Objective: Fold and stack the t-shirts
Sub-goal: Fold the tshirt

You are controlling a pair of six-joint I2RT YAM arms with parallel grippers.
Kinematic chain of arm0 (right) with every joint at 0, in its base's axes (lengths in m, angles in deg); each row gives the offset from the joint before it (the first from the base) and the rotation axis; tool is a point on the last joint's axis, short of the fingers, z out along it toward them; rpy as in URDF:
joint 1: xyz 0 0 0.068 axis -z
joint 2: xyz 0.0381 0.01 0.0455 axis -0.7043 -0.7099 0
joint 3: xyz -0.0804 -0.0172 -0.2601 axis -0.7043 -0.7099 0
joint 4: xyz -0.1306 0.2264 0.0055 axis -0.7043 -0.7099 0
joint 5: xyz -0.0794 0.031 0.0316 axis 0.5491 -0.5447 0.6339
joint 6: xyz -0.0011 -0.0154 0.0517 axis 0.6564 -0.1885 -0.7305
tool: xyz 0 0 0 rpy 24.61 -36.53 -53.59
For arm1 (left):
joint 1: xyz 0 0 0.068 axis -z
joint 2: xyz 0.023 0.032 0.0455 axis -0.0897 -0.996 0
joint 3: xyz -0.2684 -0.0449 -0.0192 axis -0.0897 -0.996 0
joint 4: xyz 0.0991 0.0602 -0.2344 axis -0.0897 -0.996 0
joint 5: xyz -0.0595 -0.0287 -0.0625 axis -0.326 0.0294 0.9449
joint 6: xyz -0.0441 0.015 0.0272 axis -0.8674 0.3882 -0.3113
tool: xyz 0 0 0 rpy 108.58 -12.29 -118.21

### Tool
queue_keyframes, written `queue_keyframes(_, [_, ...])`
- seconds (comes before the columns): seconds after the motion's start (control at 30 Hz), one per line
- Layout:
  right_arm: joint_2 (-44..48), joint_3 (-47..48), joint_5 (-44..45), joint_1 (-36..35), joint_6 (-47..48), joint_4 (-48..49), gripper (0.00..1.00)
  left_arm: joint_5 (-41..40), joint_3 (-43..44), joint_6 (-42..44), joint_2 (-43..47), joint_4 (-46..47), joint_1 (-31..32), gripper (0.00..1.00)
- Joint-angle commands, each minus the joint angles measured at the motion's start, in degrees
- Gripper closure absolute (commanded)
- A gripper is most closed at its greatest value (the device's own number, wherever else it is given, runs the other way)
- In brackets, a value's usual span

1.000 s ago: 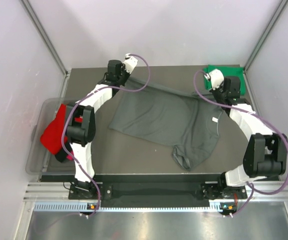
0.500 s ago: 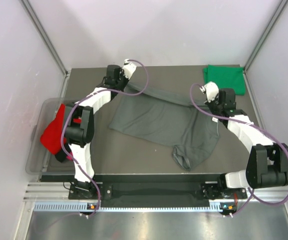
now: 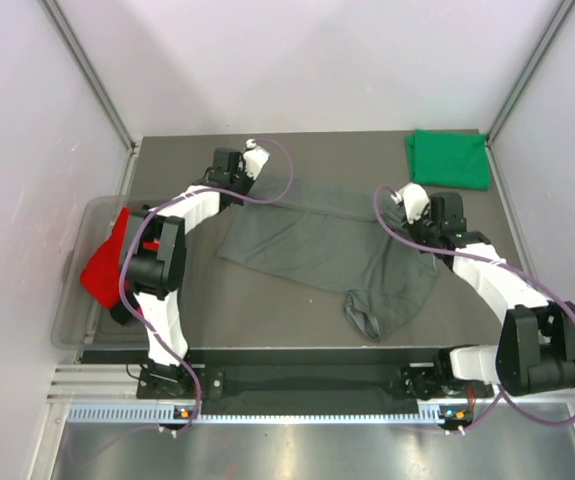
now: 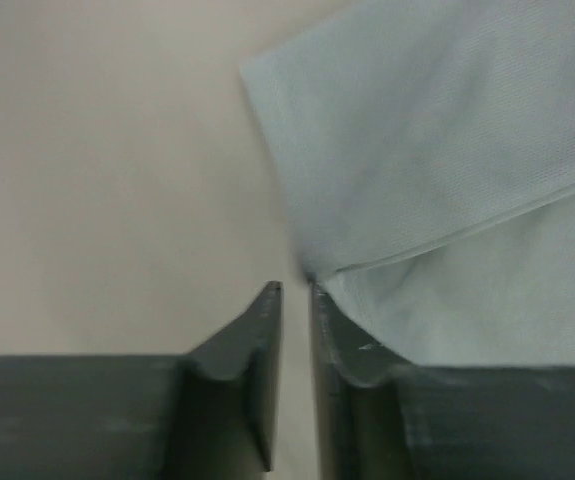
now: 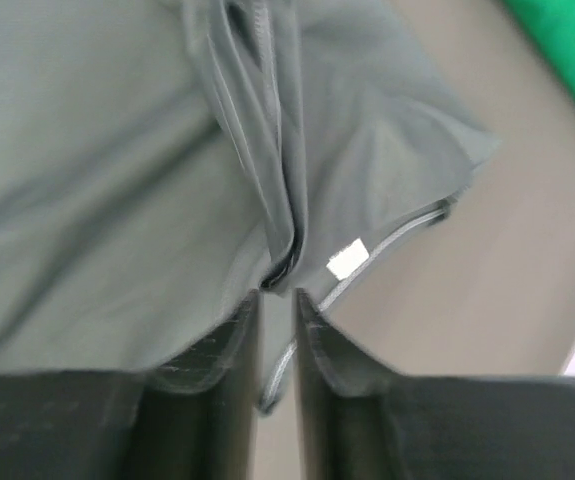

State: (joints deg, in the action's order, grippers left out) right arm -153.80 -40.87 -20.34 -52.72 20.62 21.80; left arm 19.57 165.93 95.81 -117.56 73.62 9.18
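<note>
Your dark grey t-shirt (image 3: 317, 240) lies spread across the middle of the table (image 3: 267, 320), not yet folded. Its body runs from far left to near right, it is rumpled on the right side, and one sleeve (image 3: 365, 315) curls at the near edge of the cloth. The green t-shirt (image 3: 449, 160) sits well apart from it at the far right corner, as a flat, tidy rectangle. The red t-shirt (image 3: 105, 262) is heaped in the clear tub (image 3: 72, 325) off the table's left edge.

Your left gripper (image 4: 295, 290) is down at the grey shirt's far left corner. Its jaws are parted by a thin slit, and bare table shows through it. The corner's folded edge touches the tip of one finger (image 4: 342, 330), and nothing looks clamped.

Your right gripper (image 5: 278, 293) is at the shirt's right side by the collar, just beside the small white label (image 5: 345, 258). Its jaws are likewise only a sliver apart. A raised ridge of grey cloth runs straight down to the mouth of that gap. You cannot tell from the wrist view whether the ridge's end is nipped between the fingers or merely lies against them.
</note>
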Motion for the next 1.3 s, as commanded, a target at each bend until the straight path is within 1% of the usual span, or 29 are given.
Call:
queue_keyframes(0.0, [3.8, 1.6, -4.9, -1.0, -0.3, -5.2, 0.75, -4.4, -1.8, -2.6, 4.7, -3.1, -0.3, 0.73])
queue_keyframes(0.07, [6.6, 2.0, -7.5, -1.0, -0.6, -7.8, 0.69, -4.6, -3.6, -2.5, 8.0, -1.6, -0.3, 0.64])
queue_keyframes(0.1, [8.6, 2.0, -8.5, -1.0, -0.3, -8.6, 0.66, -4.3, -5.2, -2.5, 9.2, -0.9, -0.3, 0.55])
queue_keyframes(0.13, [9.4, 2.1, -9.1, -1.1, -0.4, -8.6, 0.65, -3.6, -5.8, -2.4, 10.3, -0.2, -0.3, 0.49])
queue_keyframes(0.2, [10.1, 2.8, -9.3, -1.1, -0.4, -8.2, 0.63, -1.5, -5.6, -2.4, 12.3, 0.6, -0.2, 0.42])
queue_keyframes(0.23, [10.1, 3.1, -9.2, -1.1, -0.4, -7.5, 0.64, 0.6, -5.1, -2.6, 12.5, 0.5, -0.1, 0.41])
queue_keyframes(0.3, [7.6, 4.2, -8.9, -1.1, -0.3, -6.4, 0.64, 1.6, -2.2, -4.1, 11.3, -1.5, 0.3, 0.42])
queue_keyframes(0.37, [5.1, 5.7, -8.0, -1.0, -0.4, -4.4, 0.64, 2.5, 0.7, -6.0, 8.4, -3.9, 0.4, 0.47])
queue_keyframes(0.4, [2.0, 6.3, -7.7, -0.9, -0.5, -3.8, 0.66, 4.3, 3.5, -6.3, 7.2, -6.2, 0.4, 0.49])
queue_keyframes(0.47, [-1.5, 9.0, -7.7, -1.1, -0.4, -2.9, 0.69, 5.6, 6.2, -8.1, 3.8, -7.9, 0.4, 0.58])
queue_keyframes(0.5, [-5.0, 10.0, -7.8, -1.1, -0.5, -2.8, 0.71, 6.0, 8.6, -8.7, 2.6, -9.4, 0.4, 0.61])
queue_keyframes(0.53, [-6.8, 11.0, -7.8, -1.1, -0.6, -2.7, 0.72, 6.8, 9.8, -9.3, 1.4, -10.0, 0.4, 0.7])
queue_keyframes(0.6, [-10.9, 13.7, -7.6, -0.8, -0.9, -2.0, 0.73, 7.3, 13.1, -10.4, -1.9, -11.7, 0.4, 0.78])
queue_keyframes(0.63, [-12.2, 14.5, -7.1, -0.7, -1.0, -1.6, 0.73, 7.4, 14.0, -10.6, -3.6, -12.1, 0.5, 0.91])
queue_keyframes(0.67, [-13.3, 16.1, -6.7, -0.7, -1.0, -1.2, 0.73, 7.5, 15.3, -11.0, -4.1, -12.5, 0.4, 0.99])
queue_keyframes(0.8, [-19.4, 19.7, -5.0, -0.1, -1.0, 0.1, 0.76, 8.3, 14.3, -11.4, -4.2, -12.3, 0.4, 1.0])
queue_keyframes(1.07, [-28.0, 24.8, -3.7, 0.7, -1.0, 0.8, 0.79, 9.8, 9.9, -11.8, -0.4, -11.0, 0.5, 1.0])
queue_keyframes(1.27, [-31.5, 27.4, -4.0, 0.8, -1.8, 0.0, 0.79, 10.2, 8.3, -12.0, 2.5, -10.4, 0.5, 1.0])
